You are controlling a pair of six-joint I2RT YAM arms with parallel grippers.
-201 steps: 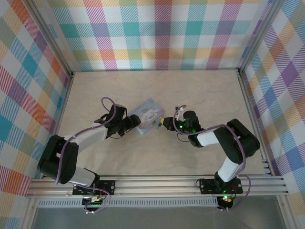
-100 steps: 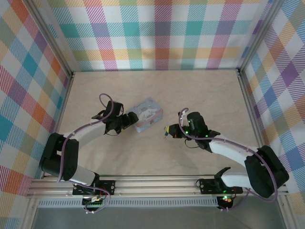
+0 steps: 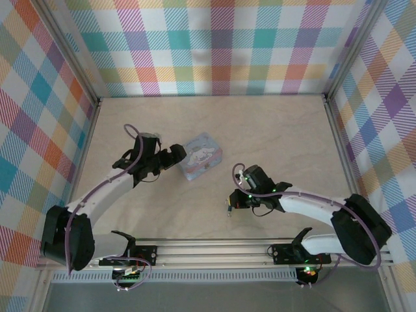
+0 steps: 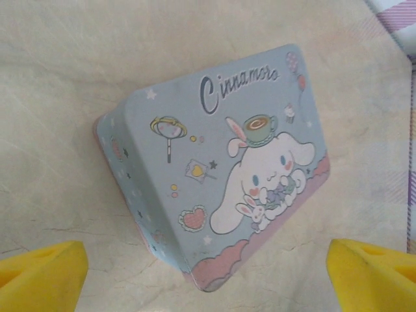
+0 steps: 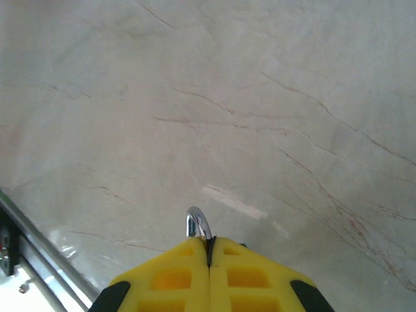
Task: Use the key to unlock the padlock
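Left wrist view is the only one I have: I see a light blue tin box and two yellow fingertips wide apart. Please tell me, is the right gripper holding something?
Observer: Yes. The right gripper is shut on a small silvery loop that sticks out between its fingertips.
Operator: Is it close to the tin box?
Observer: No. From above it is apart from the tin box, nearer the arms' bases.

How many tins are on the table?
1: the tin lies mid-table, before the open left gripper. The right gripper is shut on a silvery loop.
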